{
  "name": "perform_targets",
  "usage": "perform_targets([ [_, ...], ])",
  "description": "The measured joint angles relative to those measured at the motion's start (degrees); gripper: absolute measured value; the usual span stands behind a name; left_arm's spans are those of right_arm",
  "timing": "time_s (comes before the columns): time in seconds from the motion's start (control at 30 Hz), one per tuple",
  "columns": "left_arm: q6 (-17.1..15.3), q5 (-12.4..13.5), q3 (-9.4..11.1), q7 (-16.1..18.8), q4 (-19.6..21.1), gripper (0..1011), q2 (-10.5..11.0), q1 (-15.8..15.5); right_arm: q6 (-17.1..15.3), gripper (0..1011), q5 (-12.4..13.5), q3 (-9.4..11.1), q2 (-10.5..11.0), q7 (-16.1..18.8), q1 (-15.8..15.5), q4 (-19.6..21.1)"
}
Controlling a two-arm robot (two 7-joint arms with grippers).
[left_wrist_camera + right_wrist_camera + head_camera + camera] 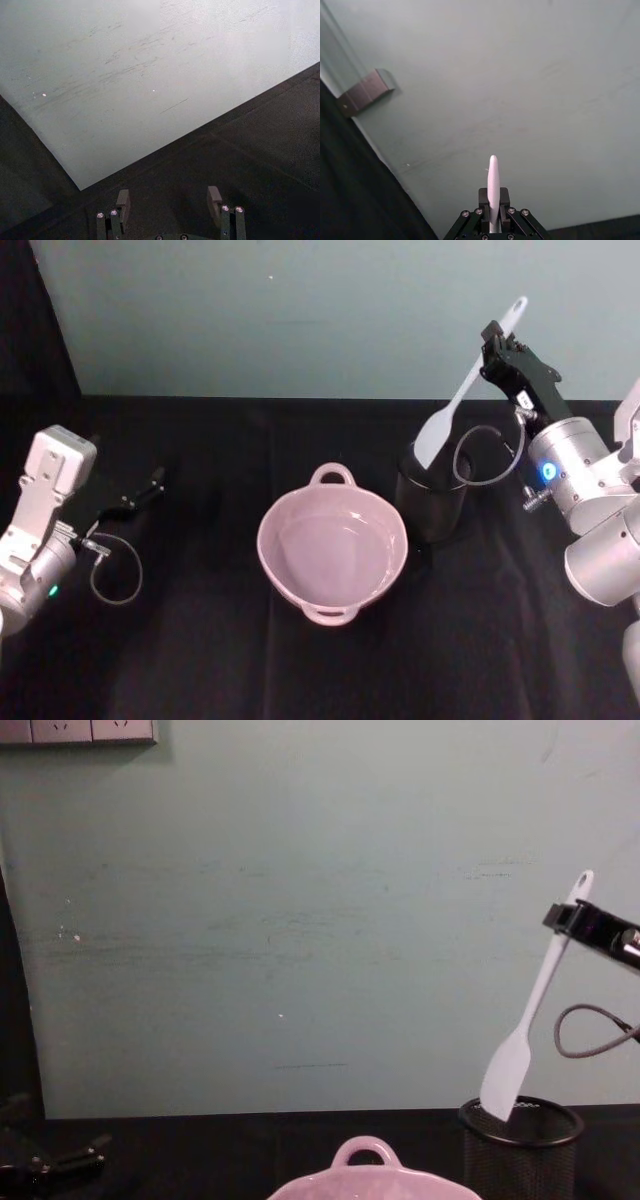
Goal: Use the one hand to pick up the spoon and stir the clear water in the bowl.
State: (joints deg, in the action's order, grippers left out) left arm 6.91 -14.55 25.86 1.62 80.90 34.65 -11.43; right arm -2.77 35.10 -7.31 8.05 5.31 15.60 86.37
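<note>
My left gripper [148,483] lies parked at the left of the table [200,660], jaws wide and empty, out of my way; the bowl [268,525] sits centre, water [335,552] in it, open room all round; just right stands the mesh cup [432,505]; the spoon [468,385] hangs tilted, blade tip at the cup's rim, barely clear, I judge; my right gripper [497,345] pinches its handle high, leaving the blade free to stir.

bowl [285,530]: pale pink, glossy, plain. spoon [462,390], up right of bowl: plain white. cup [432,508], just right of bowl: black wire mesh. right gripper [492,350] black, wrist [570,465] silver, cable [558,1032] grey. left gripper [150,483], far left of bowl: black. cloth [200,640] black, wall [300,310] pale green.
</note>
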Motion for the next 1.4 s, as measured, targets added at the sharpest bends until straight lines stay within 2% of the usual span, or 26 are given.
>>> perform_targets([
  [0.67,0.0,0.0,0.0,0.0,0.0,1011,0.0,0.0,-1.7,113,0.6,0.3,-1.6,-0.7,0.6,-7.4],
  [1.4,0.0,0.0,0.0,0.0,0.0,1011,0.0,0.0,-3.2,113,0.2,1.2,-2.4,-3.0,-1.3,-6.4],
])
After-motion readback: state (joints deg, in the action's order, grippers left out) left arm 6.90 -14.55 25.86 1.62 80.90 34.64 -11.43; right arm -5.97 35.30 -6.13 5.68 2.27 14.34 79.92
